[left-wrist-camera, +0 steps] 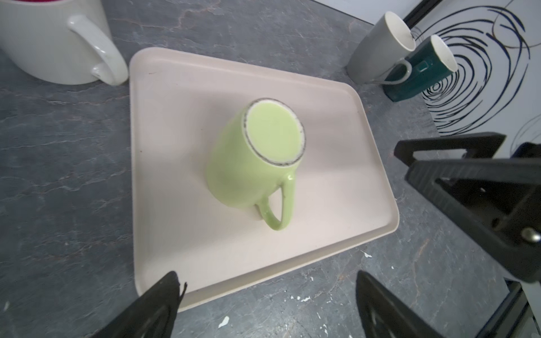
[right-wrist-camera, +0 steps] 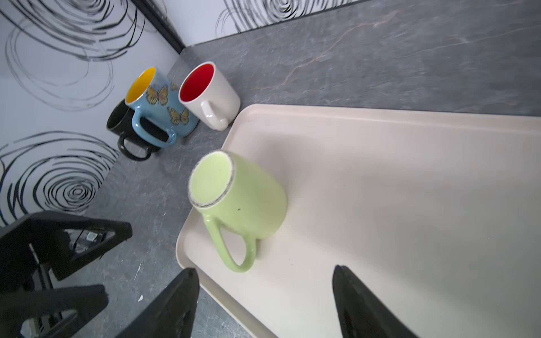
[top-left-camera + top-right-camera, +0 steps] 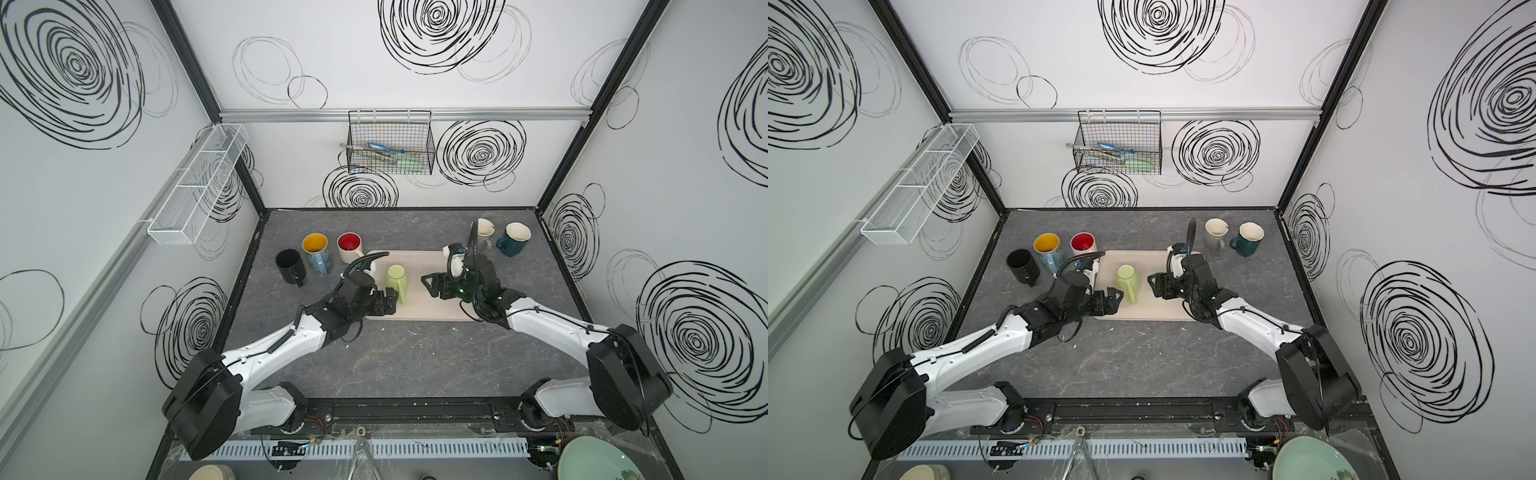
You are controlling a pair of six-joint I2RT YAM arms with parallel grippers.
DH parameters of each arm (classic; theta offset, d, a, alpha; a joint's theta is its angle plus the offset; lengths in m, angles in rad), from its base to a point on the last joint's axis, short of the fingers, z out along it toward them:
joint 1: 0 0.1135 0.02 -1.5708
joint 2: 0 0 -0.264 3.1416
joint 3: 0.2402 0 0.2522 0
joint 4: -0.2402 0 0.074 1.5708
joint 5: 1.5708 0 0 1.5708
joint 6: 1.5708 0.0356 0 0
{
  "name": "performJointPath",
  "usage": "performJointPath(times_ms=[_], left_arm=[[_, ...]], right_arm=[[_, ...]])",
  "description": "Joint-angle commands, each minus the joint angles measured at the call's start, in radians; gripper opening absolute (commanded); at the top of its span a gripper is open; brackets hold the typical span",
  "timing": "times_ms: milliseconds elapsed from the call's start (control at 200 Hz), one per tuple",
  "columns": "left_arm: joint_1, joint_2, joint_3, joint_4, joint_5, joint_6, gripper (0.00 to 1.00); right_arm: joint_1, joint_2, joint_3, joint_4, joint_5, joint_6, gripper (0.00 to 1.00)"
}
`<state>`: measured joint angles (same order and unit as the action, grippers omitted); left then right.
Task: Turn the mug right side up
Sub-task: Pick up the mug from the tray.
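The left jaws are standing apart, empty, at seven o'clock of the green mug (image 3: 396, 275), the right jaws likewise at three o'clock. The mug is sitting upside down, handle toward six, on the beige tray (image 3: 419, 308).

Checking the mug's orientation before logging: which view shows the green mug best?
Left wrist: the green mug sits centred on the tray, upturned base and handle unobstructed. Right wrist shows the mug close too, but off-centre. In both top views the mug is small.
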<state>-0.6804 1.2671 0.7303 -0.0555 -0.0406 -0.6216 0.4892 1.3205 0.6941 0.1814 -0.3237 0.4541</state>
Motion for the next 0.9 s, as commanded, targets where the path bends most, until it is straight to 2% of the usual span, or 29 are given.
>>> performJointPath(times_ms=[0, 140, 260, 370, 525, 590, 745, 896], left_arm=[[-0.023, 0.067, 0.054, 0.005, -0.026, -0.024, 0.98], [-0.033, 0.2, 0.124, -0.013, -0.009, -0.018, 0.98], [-0.045, 0.279, 0.173, -0.023, -0.029, -0.015, 0.9], [-0.051, 0.319, 0.197, -0.012, -0.054, -0.023, 0.8], [-0.051, 0.383, 0.245, -0.038, -0.099, -0.017, 0.72], [-0.051, 0.414, 0.273, -0.066, -0.12, -0.001, 0.6], [-0.044, 0.452, 0.299, -0.131, -0.194, 0.024, 0.53], [-0.012, 0.434, 0.288, -0.152, -0.202, 0.029, 0.49]], right_arm=[[-0.035, -0.096, -0.067, -0.003, 0.036, 0.027, 0.83], [-0.063, -0.212, -0.163, 0.003, 0.046, 0.031, 0.91], [-0.086, -0.304, -0.225, -0.011, 0.057, 0.017, 0.93], [-0.088, -0.391, -0.269, -0.036, 0.113, -0.003, 0.94], [-0.087, -0.497, -0.338, -0.029, 0.14, -0.011, 0.96], [-0.089, -0.526, -0.35, -0.044, 0.163, -0.013, 0.96], [-0.087, -0.567, -0.348, -0.088, 0.188, -0.032, 0.97], [-0.088, -0.589, -0.344, -0.112, 0.201, -0.051, 0.97]])
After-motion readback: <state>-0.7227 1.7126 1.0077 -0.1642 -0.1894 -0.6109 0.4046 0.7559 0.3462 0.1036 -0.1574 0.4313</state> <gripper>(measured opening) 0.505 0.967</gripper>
